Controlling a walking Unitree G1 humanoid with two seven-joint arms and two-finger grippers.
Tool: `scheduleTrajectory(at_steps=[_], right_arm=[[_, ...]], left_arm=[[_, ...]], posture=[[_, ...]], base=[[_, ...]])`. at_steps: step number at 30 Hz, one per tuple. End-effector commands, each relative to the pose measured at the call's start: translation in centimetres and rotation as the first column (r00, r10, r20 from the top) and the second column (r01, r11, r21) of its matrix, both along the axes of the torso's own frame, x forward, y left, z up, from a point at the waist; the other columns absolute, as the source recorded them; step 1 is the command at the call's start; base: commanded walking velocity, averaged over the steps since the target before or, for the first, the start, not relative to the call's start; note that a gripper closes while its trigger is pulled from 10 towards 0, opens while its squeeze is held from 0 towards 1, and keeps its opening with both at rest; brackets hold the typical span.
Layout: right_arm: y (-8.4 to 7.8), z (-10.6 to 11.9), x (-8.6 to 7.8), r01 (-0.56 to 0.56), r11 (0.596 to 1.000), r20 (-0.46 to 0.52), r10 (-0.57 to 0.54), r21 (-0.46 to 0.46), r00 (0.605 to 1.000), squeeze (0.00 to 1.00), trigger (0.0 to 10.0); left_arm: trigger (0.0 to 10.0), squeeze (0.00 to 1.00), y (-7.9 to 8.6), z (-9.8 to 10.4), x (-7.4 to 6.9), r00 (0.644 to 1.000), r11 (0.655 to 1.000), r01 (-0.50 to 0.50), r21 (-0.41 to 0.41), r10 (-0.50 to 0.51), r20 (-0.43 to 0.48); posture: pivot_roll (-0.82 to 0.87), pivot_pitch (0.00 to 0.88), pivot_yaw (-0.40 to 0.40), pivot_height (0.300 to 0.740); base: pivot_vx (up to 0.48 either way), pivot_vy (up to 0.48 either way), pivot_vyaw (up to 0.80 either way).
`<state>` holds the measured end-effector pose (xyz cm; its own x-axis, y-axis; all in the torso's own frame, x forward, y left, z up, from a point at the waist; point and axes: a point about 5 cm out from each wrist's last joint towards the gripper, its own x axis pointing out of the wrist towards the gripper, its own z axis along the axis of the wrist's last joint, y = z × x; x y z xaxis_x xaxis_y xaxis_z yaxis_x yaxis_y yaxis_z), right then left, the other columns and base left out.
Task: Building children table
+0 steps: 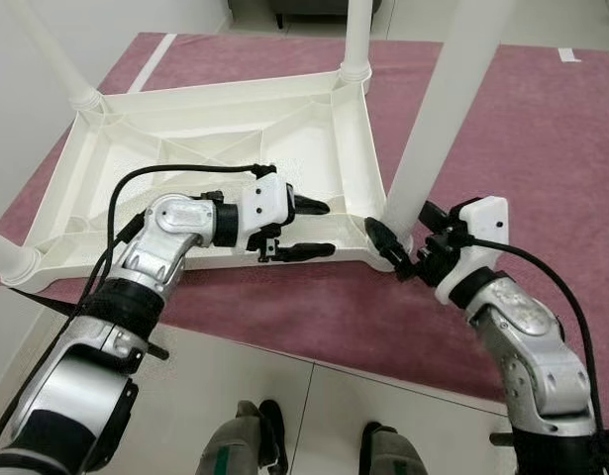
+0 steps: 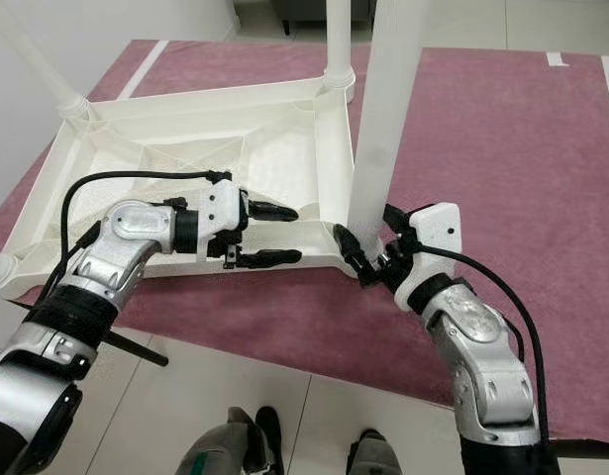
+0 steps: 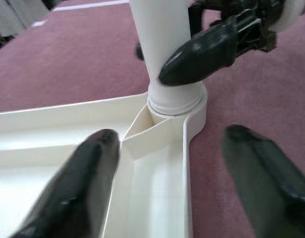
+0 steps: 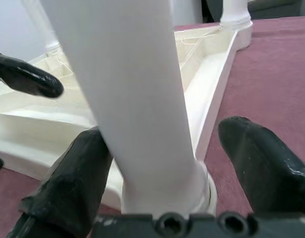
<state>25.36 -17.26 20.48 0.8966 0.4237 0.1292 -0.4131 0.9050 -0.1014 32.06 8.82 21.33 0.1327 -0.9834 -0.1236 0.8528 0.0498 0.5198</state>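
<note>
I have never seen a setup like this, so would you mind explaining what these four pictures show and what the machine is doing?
This is a humanoid robot with two silver arms, each ending in two long black fingers. The two wide pictures come from a camera on its head, looking down; the two close-ups come from cameras on its wrists.

On a dark red carpet lies a white children's table top, upside down, with white legs standing up from its corners. The right gripper reaches around the base of the nearest leg: one finger touches it, the other stands apart, so the fingers are open. The left gripper is open beside the table's near edge, holding nothing.

At the bottom are a person's feet.
</note>
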Motion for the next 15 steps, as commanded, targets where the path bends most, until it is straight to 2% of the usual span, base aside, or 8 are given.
scheduleTrajectory(at_steps=[1, 4, 5, 8, 9, 13, 14, 15], right_arm=[[0.2, -0.5, -0.5, 0.001, 1.0, -0.01, -0.001, 0.019, 1.0, 0.0, 10.0], [0.2, -0.5, -0.5, 0.001, 1.0, -0.01, -0.001, 0.019, 1.0, 0.0, 10.0], [0.4, -1.0, -0.7, 0.021, 1.0, -0.019, -0.021, 0.018, 1.0, 0.0, 10.0], [0.7, -1.6, -0.9, 0.054, 0.998, -0.026, -0.054, 0.023, 0.998, 0.0, 10.0], [1.0, -2.1, -1.1, 0.076, 0.997, -0.033, -0.075, 0.028, 0.997, 0.0, 10.0], [1.2, -2.5, -1.4, 0.087, 0.996, -0.042, -0.086, 0.029, 0.995, 0.0, 10.0], [1.4, -2.8, -1.6, 0.094, 0.995, -0.049, -0.092, 0.031, 0.995, 0.0, 10.0], [1.4, -2.8, -1.6, 0.094, 0.995, -0.049, -0.092, 0.031, 0.995, 0.0, 10.0]], left_arm=[[10.0, 1.0, 1.4, 0.2, 0.8, 0.968, 0.961, -0.248, -0.125, 0.25, 0.005], [10.0, 1.0, 1.4, 0.2, 0.8, 0.968, 0.961, -0.248, -0.125, 0.25, 0.005], [10.0, 0.0, 2.1, 0.0, 1.0, 0.944, 0.931, -0.327, -0.159, 0.331, -0.003], [10.0, 0.0, 3.1, -0.4, 1.4, 0.902, 0.879, -0.43, -0.206, 0.43, -0.051], [10.0, 0.75, 4.0, -0.7, 1.7, 0.854, 0.825, -0.518, -0.228, 0.514, -0.082], [10.0, 0.62, 4.7, -1.2, 1.8, 0.808, 0.777, -0.586, -0.229, 0.581, -0.096], [10.0, 0.24, 5.1, -1.6, 1.7, 0.778, 0.749, -0.626, -0.216, 0.62, -0.104], [10.0, 0.24, 5.1, -1.6, 1.7, 0.778, 0.749, -0.626, -0.216, 0.62, -0.104]], posture=[[-0.08, 0.153, 0.148, 0.74], [-0.08, 0.153, 0.148, 0.74], [-0.08, 0.146, 0.146, 0.74], [-0.08, 0.132, 0.144, 0.74], [-0.09, 0.128, 0.145, 0.74], [-0.09, 0.124, 0.146, 0.74], [-0.09, 0.119, 0.148, 0.74], [-0.09, 0.119, 0.148, 0.74]], base=[[0.0, 0.0, 0.0], [0.0, 0.0, 0.0], [0.0, 0.0, 0.0], [0.0, 0.0, 0.0], [0.0, 0.0, 0.0], [0.0, 0.0, 0.0], [0.0, 0.0, 0.0], [0.0, 0.0, 0.0]])
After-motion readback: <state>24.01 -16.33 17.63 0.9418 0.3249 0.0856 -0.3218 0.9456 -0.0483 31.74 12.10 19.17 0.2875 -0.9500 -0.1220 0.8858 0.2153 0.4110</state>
